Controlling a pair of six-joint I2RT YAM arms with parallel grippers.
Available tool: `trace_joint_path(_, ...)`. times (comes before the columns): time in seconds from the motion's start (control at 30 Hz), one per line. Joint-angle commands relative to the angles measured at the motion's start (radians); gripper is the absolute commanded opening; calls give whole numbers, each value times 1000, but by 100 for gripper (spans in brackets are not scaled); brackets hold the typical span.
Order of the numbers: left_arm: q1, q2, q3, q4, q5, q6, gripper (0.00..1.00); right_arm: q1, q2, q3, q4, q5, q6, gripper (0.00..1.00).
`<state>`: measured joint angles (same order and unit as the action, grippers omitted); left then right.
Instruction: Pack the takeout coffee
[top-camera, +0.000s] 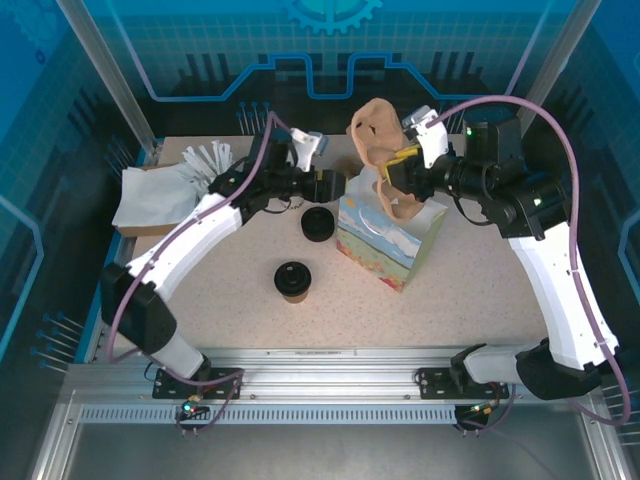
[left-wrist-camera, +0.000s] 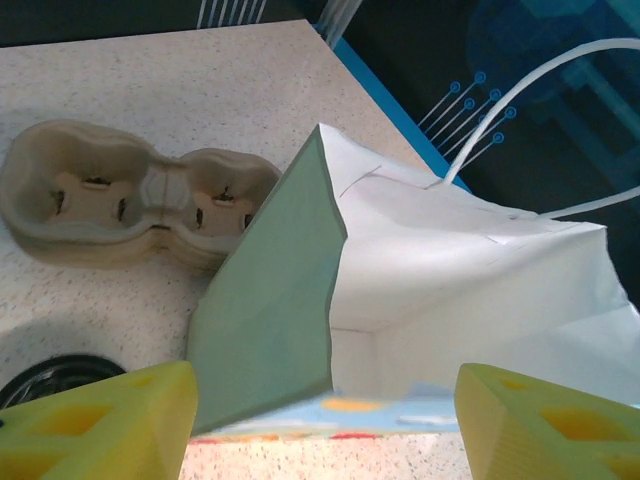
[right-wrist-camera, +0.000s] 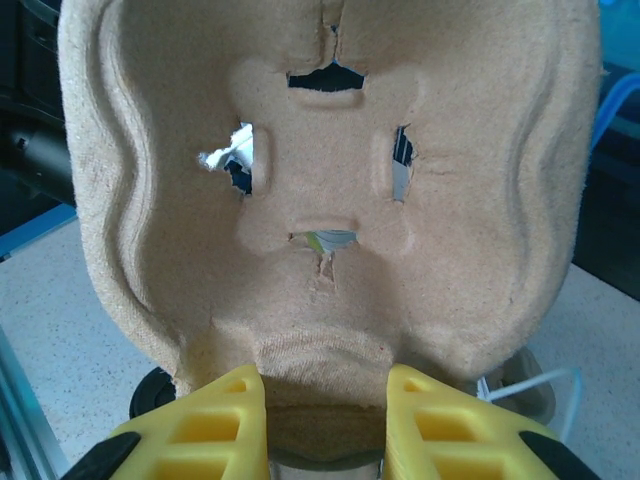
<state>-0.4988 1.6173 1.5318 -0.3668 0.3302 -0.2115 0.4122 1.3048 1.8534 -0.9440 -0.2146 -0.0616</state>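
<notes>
While the right fingers (top-camera: 405, 157) clamp a tan moulded-pulp cup carrier (top-camera: 375, 135), the brown paper, black-lidded takeout coffee (top-camera: 292, 280) stands upright on the near side of the parted left fingers (top-camera: 324, 186), nearer that arm.

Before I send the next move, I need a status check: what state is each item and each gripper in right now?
Takeout coffee: upright on the table, lid on, not yet packed.
Paper bag: standing, mouth open.
Cup carrier: held off the table, tilted on edge above the bag's mouth, pockets empty.
Right gripper: shut on the cup carrier's edge.
Left gripper: open, at the bag's mouth, holding nothing.
</notes>
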Motion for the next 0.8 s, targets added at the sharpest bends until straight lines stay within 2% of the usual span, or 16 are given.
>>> trace_joint_path(0.0,-7,68,94,-36,50,81,68,-40,-13,-30,6,-51,26,25)
trace_joint_path(0.3,-11,215,244,-111,115,105,58,-85,-8,-98,51,-84,32,25)
trace_joint_path(0.63,-12,250,265,-111,116,88,34,-99,33,-124,67,-79,0,25)
trace_joint_path(0.77,-12,250,262,-94,119,73,28,-105,42,-148,89,-100,-37,25)
